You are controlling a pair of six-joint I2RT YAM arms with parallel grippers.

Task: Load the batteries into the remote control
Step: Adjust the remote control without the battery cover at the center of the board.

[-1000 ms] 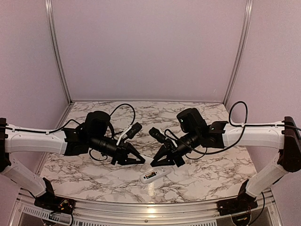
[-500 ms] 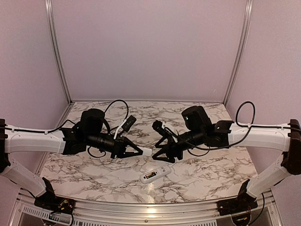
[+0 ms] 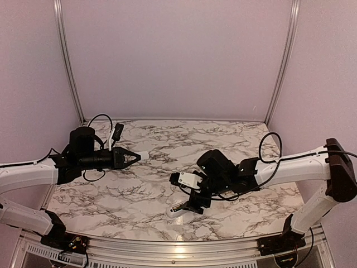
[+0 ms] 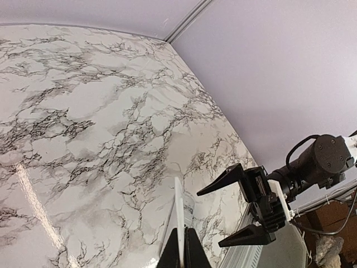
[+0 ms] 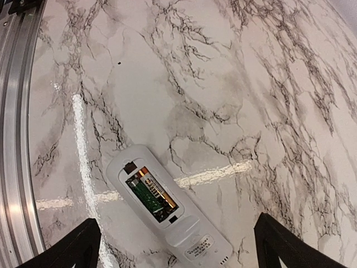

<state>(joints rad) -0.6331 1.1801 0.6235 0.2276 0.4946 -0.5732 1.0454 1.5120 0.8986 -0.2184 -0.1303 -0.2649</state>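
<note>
Bright, sharp; glare on tabletop (image 5: 80,145).

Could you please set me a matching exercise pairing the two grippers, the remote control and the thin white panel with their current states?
1. left gripper
2. right gripper
3. remote control
4. thin white panel

a. lies on the table, battery compartment uncovered
b. jaws wide open
c. pinched and held above the table
d. jaws shut

Pairs: 1-d, 2-b, 3-a, 4-c
</note>
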